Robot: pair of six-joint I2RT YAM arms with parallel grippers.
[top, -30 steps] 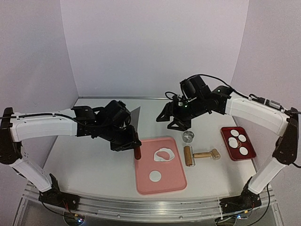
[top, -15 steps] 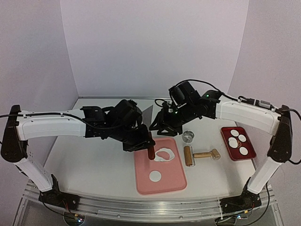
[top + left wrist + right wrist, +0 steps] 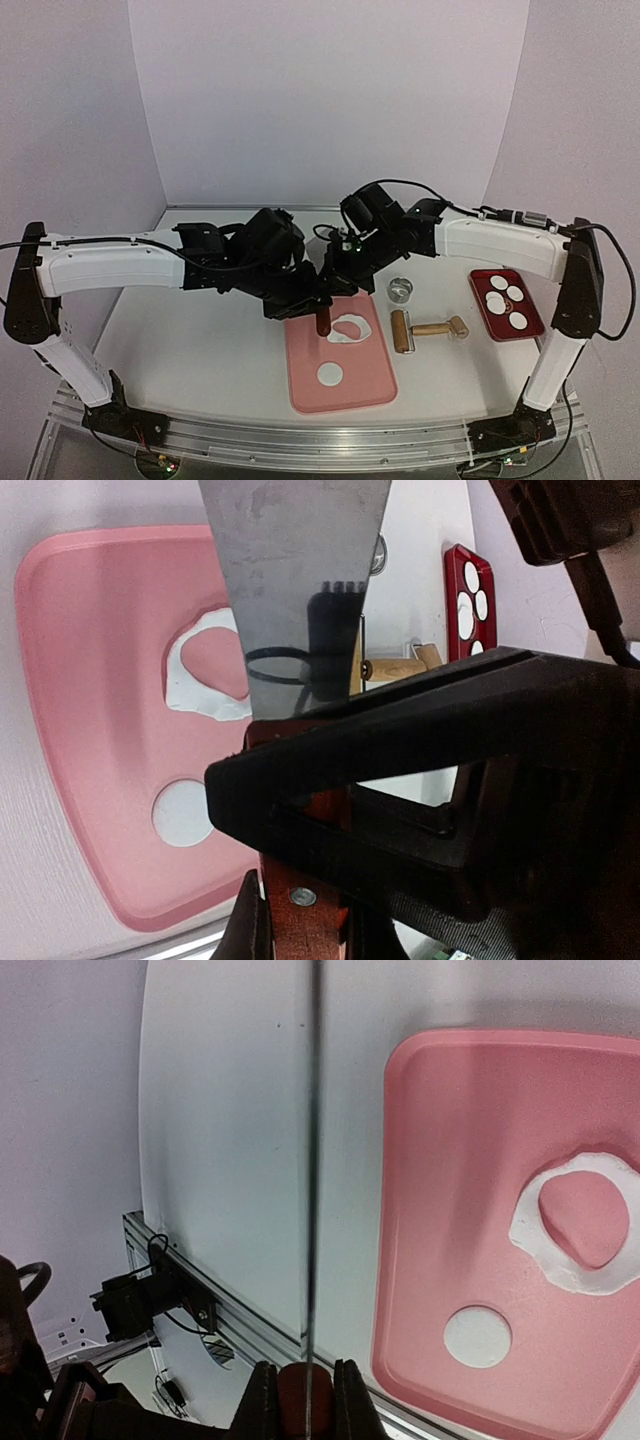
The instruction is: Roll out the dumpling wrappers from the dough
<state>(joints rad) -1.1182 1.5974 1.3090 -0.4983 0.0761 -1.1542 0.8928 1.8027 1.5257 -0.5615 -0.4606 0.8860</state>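
My left gripper (image 3: 300, 300) is shut on the red-brown handle (image 3: 305, 880) of a metal scraper and holds it above the pink mat (image 3: 370, 385); the blade (image 3: 300, 580) points away from it. My right gripper (image 3: 302, 1400) has its jaws pressed on either side of the same handle (image 3: 300, 1395), where the blade (image 3: 312, 1160) shows edge-on. The dough (image 3: 364, 328), a ragged white sheet with a hole, lies on the mat's far part. One round wrapper (image 3: 330, 375) lies nearer on the mat. Several more wrappers (image 3: 498, 283) sit in the red tray (image 3: 530, 325).
A wooden rolling pin (image 3: 430, 329) lies right of the mat, with the metal ring cutter (image 3: 400, 290) just behind it. The two arms meet and cross above the mat's far left corner. The table's front rail runs along the near edge.
The right arm swung left to the left gripper and its jaws closed on the scraper handle. The left arm carried the scraper right, over the mat's edge.
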